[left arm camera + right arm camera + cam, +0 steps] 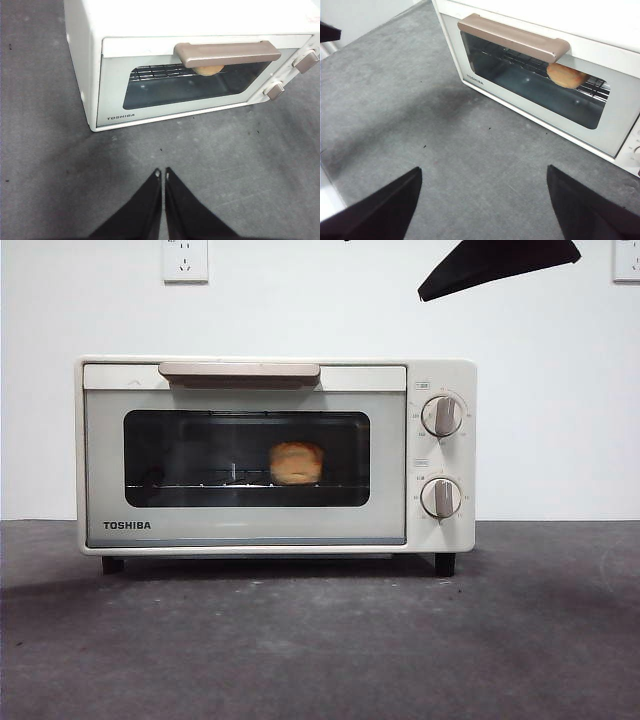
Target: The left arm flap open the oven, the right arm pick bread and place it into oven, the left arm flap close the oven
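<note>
Over on the left of the front view sits the oven [275, 455], cream-white, TOSHIBA on its lower left corner, door shut flush under the beige handle [239, 373]. Look through the dark glass: the bread [296, 463] rests on the wire rack [200, 483], a touch right of the window's centre. Moving right, two round knobs [442, 416] stack one above the other on the control panel. Upper right of the frame, a black tip [498, 262] pokes in from the top edge; which arm it is, I cannot tell from here.

In the left wrist view, the left gripper [162, 173] hangs above the grey table [45, 165], clear of the oven, jaws pressed together, holding nothing. In the right wrist view, the right gripper [482, 177] has its jaws spread wide, empty, over bare table short of the oven door.
</note>
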`<state>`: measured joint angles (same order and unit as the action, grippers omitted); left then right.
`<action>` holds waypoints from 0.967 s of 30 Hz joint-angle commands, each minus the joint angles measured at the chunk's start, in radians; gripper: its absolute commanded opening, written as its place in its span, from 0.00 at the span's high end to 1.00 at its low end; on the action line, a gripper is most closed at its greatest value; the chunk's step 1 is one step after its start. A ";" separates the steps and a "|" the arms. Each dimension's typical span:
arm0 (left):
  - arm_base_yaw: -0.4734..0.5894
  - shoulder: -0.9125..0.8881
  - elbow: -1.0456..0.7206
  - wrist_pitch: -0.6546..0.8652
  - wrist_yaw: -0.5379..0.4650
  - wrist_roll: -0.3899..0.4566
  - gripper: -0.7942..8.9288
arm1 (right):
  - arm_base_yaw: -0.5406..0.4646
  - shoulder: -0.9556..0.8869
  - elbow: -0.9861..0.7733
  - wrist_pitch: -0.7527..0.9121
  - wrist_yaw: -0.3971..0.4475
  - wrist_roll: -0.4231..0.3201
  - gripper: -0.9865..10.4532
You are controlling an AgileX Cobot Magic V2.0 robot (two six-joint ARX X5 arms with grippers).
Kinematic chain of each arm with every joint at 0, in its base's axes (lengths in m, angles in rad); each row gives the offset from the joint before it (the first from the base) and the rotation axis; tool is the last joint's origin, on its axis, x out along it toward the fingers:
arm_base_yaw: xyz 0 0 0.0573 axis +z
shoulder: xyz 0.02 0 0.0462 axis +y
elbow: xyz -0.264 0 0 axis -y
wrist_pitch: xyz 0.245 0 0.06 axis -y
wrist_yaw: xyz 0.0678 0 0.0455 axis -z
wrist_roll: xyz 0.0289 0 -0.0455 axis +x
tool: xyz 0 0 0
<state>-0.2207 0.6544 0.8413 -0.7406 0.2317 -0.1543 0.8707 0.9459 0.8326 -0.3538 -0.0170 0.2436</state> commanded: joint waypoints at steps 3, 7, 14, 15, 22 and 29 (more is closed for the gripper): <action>-0.003 0.004 0.017 0.003 -0.003 0.013 0.90 | 0.010 0.008 0.006 0.009 0.021 0.011 0.75; -0.003 0.004 0.017 0.003 -0.003 0.013 0.90 | 0.010 0.008 0.006 0.009 0.026 0.010 0.91; -0.003 0.004 0.017 0.004 -0.003 0.012 0.90 | 0.010 0.007 0.006 0.011 0.025 0.010 0.91; -0.003 0.004 0.017 0.004 -0.003 0.012 0.90 | 0.010 0.007 0.006 0.011 0.025 0.010 0.91; -0.003 0.004 0.017 0.004 -0.003 0.012 0.90 | 0.010 0.007 0.006 0.014 0.025 0.010 0.91; -0.003 0.003 0.017 0.004 -0.003 0.012 0.90 | 0.010 0.007 0.006 0.014 0.025 0.010 0.91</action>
<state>-0.2207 0.6544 0.8413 -0.7437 0.2321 -0.1543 0.8703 0.9459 0.8326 -0.3534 0.0040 0.2440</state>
